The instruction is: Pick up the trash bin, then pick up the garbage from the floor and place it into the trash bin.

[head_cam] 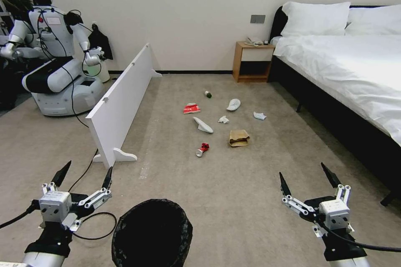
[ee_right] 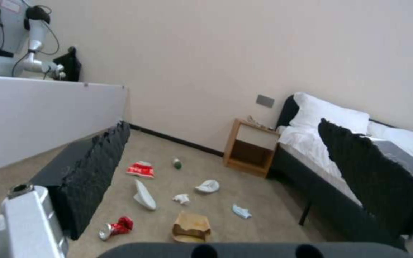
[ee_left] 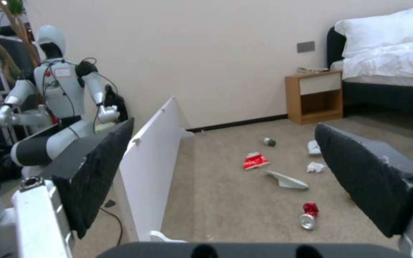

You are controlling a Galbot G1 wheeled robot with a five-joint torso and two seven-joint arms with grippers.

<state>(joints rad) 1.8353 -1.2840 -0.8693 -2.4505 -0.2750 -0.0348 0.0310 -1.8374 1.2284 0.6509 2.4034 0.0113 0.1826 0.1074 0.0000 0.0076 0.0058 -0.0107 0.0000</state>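
Both grippers are hovering high over the carpet in the head view, the left gripper [head_cam: 85, 175] to the left of the trash bin [head_cam: 152, 233] and the right gripper [head_cam: 306, 177] well to its right, each with its black fingers spread wide apart and gripping nothing. That bin, lined with a black bag, is standing on the floor between the two arms, nearer the left one. Farther out on the carpet the garbage is lying scattered: a red-white packet [head_cam: 191, 108], a small green-capped bottle [head_cam: 208, 94], two white slippers [head_cam: 203, 125] [head_cam: 234, 104], two tissue wads [head_cam: 223, 119] [head_cam: 259, 115], a brown paper bag [head_cam: 239, 137] and a crushed red can [head_cam: 202, 149]. A low white board [head_cam: 121, 106] is standing on edge to the left of the litter, a second robot [head_cam: 58, 54] is sitting beyond it, and a bed [head_cam: 346, 66] with a wooden nightstand [head_cam: 252, 61] is lining the right side. From the left wrist, the left gripper [ee_left: 223, 168] is showing its padded fingers [ee_left: 96, 175] held apart, framing the packet [ee_left: 256, 160], one slipper [ee_left: 286, 180], the can [ee_left: 308, 216], the bottle [ee_left: 269, 142] and a tissue wad [ee_left: 315, 167]. From the right wrist, the right gripper [ee_right: 221, 172] is likewise showing its fingers [ee_right: 91, 179] parted, with the paper bag [ee_right: 191, 226], the can [ee_right: 115, 227], both slippers [ee_right: 144, 195] [ee_right: 208, 186] and the packet [ee_right: 141, 169] lying on the carpet beyond them.
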